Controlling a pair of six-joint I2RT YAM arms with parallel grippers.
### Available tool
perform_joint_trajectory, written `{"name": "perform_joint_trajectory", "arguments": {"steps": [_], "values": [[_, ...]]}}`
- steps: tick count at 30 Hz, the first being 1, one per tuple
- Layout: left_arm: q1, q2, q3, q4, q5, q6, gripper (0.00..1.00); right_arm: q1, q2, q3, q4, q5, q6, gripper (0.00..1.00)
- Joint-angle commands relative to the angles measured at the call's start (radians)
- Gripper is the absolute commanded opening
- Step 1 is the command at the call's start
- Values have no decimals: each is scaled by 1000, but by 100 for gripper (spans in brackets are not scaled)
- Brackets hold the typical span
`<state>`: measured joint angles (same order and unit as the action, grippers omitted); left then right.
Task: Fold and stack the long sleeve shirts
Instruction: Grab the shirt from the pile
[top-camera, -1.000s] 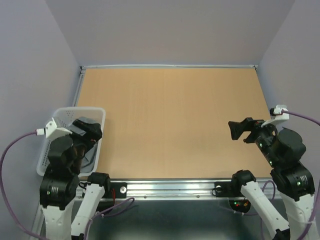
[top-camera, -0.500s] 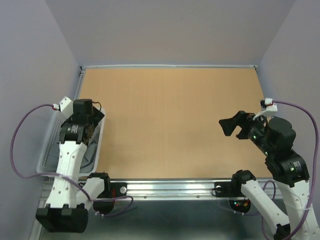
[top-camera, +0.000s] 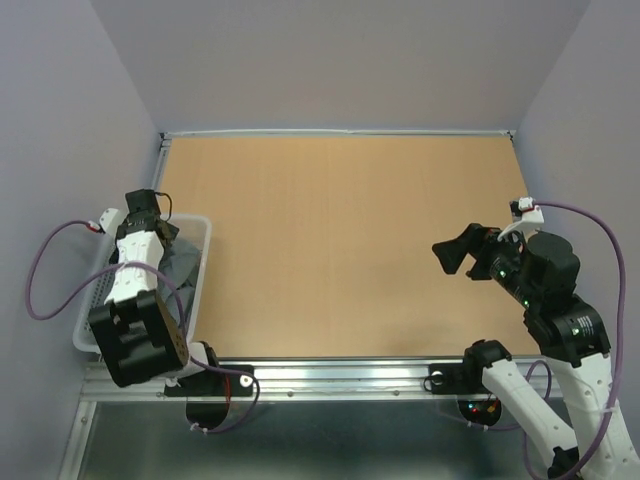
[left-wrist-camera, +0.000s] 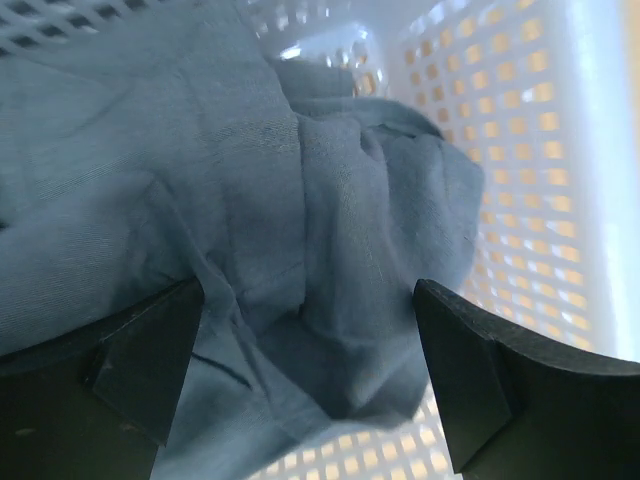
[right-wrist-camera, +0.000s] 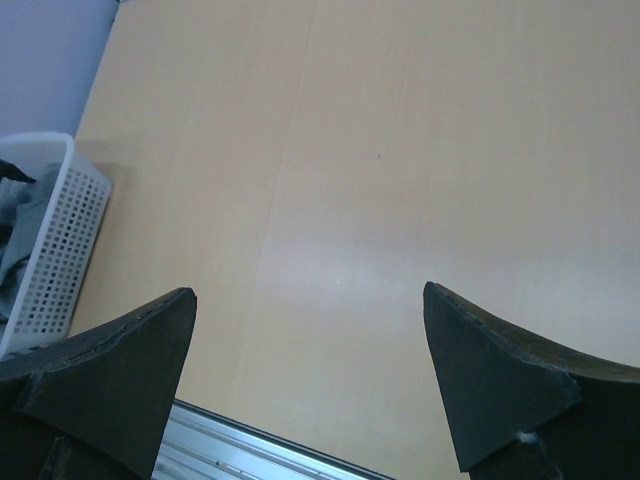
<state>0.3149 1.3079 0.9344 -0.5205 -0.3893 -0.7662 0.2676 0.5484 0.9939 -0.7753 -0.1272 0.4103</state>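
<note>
A white plastic mesh basket (top-camera: 203, 262) sits at the left edge of the tan wooden surface (top-camera: 340, 230). The crumpled grey cloth shirt (left-wrist-camera: 300, 180) lies inside it, walled in. The left pincer (left-wrist-camera: 310, 330) points down into the basket just over the shirt, spread wide and holding nothing. The right pincer (top-camera: 458, 257) hangs over the surface's right side, spread wide too.

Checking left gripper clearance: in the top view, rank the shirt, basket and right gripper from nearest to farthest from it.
1. shirt: right under the left gripper.
2. basket: holds the shirt, at the left of the table.
3. right gripper: far across, right side.
</note>
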Motion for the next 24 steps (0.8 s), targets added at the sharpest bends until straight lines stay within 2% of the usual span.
{"name": "perform_joint_trajectory", "arguments": {"steps": [1,7,8,10,11,12,13,14,15,19,24], "values": [[3,151,-34,79,36,-27,99,7,37,-9,56,12,-30,100],[1,277,-52,125,55,-41,98,13,76,3,60,24,-48,100],[1,280,-51,129,55,-41,91,15,77,2,61,27,-48,100],[3,284,-52,134,49,-38,68,13,82,-6,61,34,-50,100],[3,283,-49,132,43,-30,41,15,84,-8,61,34,-53,100],[1,271,-48,126,41,-27,28,15,85,-11,61,38,-51,100],[1,258,-46,122,38,-22,19,13,87,-12,62,38,-51,100],[1,226,-45,114,30,-16,6,15,88,-12,61,40,-51,100],[1,203,-42,106,26,-12,1,15,88,-12,62,38,-51,100],[-3,45,0,9,-9,11,0,16,85,-6,64,40,-50,100],[-83,-181,234,-146,-124,38,0,47,81,2,68,37,-47,100]]}}
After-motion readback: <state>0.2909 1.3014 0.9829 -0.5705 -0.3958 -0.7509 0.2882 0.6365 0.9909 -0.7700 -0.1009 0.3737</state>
